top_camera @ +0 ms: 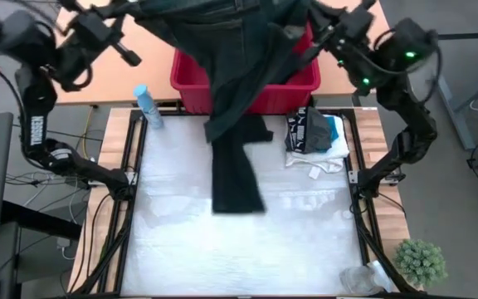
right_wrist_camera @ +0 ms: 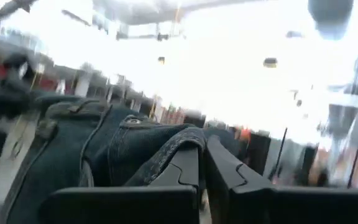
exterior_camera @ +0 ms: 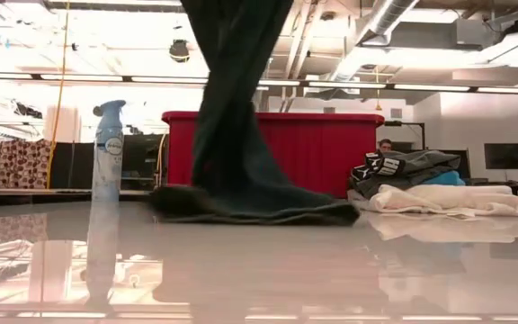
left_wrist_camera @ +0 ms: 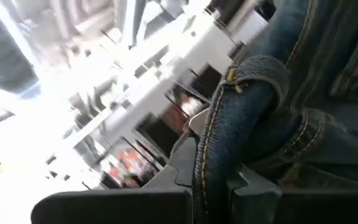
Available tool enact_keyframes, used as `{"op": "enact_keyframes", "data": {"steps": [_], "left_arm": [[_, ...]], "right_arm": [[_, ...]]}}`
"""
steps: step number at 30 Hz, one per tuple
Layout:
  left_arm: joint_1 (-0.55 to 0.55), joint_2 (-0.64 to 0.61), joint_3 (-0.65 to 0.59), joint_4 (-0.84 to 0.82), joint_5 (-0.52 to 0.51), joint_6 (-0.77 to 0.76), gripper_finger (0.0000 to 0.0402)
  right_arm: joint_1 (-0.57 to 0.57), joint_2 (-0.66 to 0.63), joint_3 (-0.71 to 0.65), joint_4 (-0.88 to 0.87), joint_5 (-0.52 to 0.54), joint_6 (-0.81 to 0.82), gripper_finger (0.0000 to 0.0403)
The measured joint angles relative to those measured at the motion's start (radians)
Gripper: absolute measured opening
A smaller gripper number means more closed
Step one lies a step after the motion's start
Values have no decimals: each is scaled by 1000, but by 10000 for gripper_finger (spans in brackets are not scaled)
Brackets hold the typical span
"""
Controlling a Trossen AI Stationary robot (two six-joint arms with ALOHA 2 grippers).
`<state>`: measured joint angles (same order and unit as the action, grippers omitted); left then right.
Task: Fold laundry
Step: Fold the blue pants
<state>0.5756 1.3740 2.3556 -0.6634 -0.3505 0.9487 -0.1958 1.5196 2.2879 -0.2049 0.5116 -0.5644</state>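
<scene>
Only the wrist views show the grip itself: the left gripper [left_wrist_camera: 213, 186] has its jaws clenched on the stitched waistband of the dark jeans [top_camera: 237, 108], denim bunched just above the fingers, and the right gripper [right_wrist_camera: 202, 180] pinches another fold of the same waistband, its button and belt loop just beside the jaws. From above, both arms hold the garment high over the red basket [top_camera: 301, 79] — the legs hang well below the jaws, ends lying on the white table [top_camera: 247, 249]. The low view shows those ends crumpled flat on the surface. The jeans are dark blue-grey with yellow seams. A stack of folded clothes [top_camera: 315, 137], teal and white among them, and a spray bottle [top_camera: 148, 106] sit below either gripper; the hanging fabric hides much of the basket.
</scene>
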Motion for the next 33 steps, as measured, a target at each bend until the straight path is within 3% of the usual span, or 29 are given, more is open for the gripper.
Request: {"op": "enact_keyframes", "data": {"steps": [2, 4, 6, 8, 11, 14, 18, 21, 24, 26, 30, 33], "left_arm": [[-35, -22, -18, 53, -26, 47, 0], [-81, -27, -7, 43, -45, 50, 0], [-139, -36, 1, 5, -48, 8, 0], [-202, -54, -1, -63, -48, -41, 0], [-296, -58, -1, -274, -20, -190, 0], [-351, -42, -1, -587, 45, -334, 0], [-383, 34, -8, -925, 171, -564, 0], [-408, 51, -96, -884, 247, -746, 0], [-446, 55, -176, -900, 305, -707, 0], [-465, 60, -237, -906, 179, -699, 0], [-487, 73, -257, -893, -222, -689, 0], [-493, 67, -200, -882, -384, -677, 6]], "right_arm": [[22, -3, 4, 40, -63, -83, 29], [46, -14, 17, -11, -205, -117, 31], [81, -16, 39, -89, -355, -91, 32], [123, -18, 64, -200, -436, -18, 30], [178, -19, 69, -445, -467, 150, 29], [227, 6, 44, -700, -488, 341, 29], [284, 76, -24, -903, -481, 568, 29], [324, 136, -87, -962, -483, 631, 29], [349, 197, -155, -1037, -483, 595, 30], [351, 240, -205, -1046, -491, 553, 30], [322, 269, -248, -1100, -481, 484, 29], [299, 253, -246, -1219, -381, 521, 29]]}}
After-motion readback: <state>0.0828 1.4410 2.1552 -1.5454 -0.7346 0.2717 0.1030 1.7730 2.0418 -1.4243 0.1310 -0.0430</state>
